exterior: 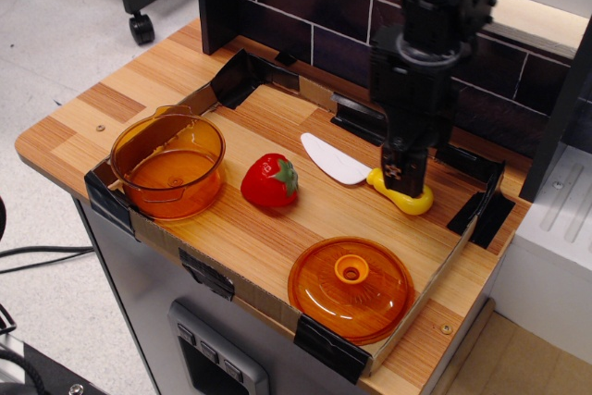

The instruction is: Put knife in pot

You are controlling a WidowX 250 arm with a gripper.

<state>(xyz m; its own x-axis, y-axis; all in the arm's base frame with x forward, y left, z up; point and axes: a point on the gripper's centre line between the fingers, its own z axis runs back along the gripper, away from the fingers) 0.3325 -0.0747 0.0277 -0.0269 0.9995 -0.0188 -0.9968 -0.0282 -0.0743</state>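
The knife [338, 162] lies flat on the wooden tray floor at the right, white blade pointing left, yellow handle partly hidden behind my gripper. My gripper [403, 178] hangs straight down over the yellow handle, its dark fingers close together just above or at the handle; whether it touches the handle I cannot tell. The orange translucent pot [168, 164] stands upright and empty at the tray's left end, far from the gripper.
A red toy strawberry [269, 180] lies between pot and knife. The flat orange lid with a knob [350, 288] sits at the tray's front right. Low cardboard walls with black corner clips [477, 201] ring the tray. A dark brick backsplash [314, 16] stands behind.
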